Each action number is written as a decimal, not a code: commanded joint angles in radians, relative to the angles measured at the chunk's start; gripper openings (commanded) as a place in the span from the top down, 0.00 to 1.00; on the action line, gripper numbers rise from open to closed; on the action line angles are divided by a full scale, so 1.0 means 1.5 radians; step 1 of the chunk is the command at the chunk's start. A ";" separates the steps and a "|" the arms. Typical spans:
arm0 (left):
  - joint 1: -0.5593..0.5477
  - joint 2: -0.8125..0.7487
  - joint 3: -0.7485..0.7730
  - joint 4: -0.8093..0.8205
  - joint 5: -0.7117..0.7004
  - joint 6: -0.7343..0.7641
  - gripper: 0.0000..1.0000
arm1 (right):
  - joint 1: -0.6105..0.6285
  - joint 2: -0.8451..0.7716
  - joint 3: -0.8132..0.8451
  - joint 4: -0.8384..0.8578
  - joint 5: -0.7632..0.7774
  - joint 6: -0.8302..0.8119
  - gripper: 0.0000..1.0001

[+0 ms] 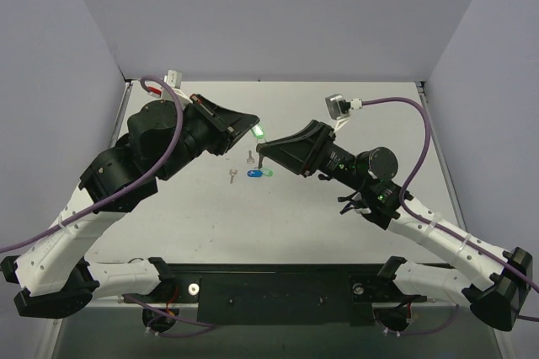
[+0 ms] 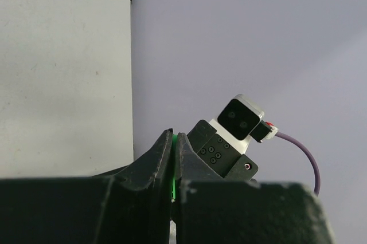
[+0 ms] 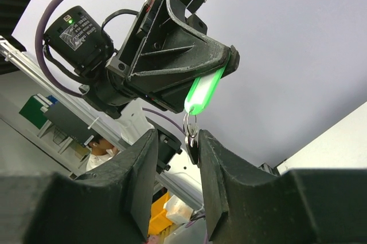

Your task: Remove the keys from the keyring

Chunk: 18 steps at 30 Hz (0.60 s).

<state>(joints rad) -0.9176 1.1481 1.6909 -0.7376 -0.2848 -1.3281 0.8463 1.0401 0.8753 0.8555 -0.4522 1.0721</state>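
My left gripper (image 1: 251,129) is shut on a glowing green plastic tag (image 1: 258,132), held above the table. In the right wrist view the tag (image 3: 203,90) carries a small silver keyring (image 3: 191,122), and one dark key (image 3: 194,146) hangs from it. My right gripper (image 3: 178,146) is open, its jaws on either side of that key, which lies against the right finger. On the table below lie a blue tag (image 1: 253,174), a green tag (image 1: 269,171) and two bare keys (image 1: 249,157) (image 1: 232,177). In the left wrist view only a green sliver of the tag (image 2: 172,169) shows between the fingers.
Both grippers (image 1: 262,157) meet nose to nose over the middle of the white table (image 1: 337,224). Grey walls close in the back and sides. The right arm's wrist camera (image 2: 241,117) shows just beyond my left fingers.
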 commanded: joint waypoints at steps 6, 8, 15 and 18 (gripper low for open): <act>-0.002 -0.013 -0.001 0.030 -0.017 -0.019 1.00 | 0.013 0.008 0.023 0.049 0.004 -0.010 0.71; -0.002 -0.013 0.000 0.029 -0.017 -0.019 1.00 | 0.014 0.008 0.022 0.049 0.006 -0.009 0.71; -0.002 -0.017 -0.002 0.029 -0.020 -0.021 1.00 | 0.014 0.007 0.026 0.036 0.009 -0.017 0.76; -0.002 -0.020 -0.004 0.029 -0.021 -0.020 1.00 | 0.015 0.008 0.026 0.033 0.010 -0.018 0.79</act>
<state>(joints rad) -0.9176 1.1446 1.6836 -0.7372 -0.2920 -1.3289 0.8593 1.0595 0.8757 0.8448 -0.4442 1.0687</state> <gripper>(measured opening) 0.114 0.227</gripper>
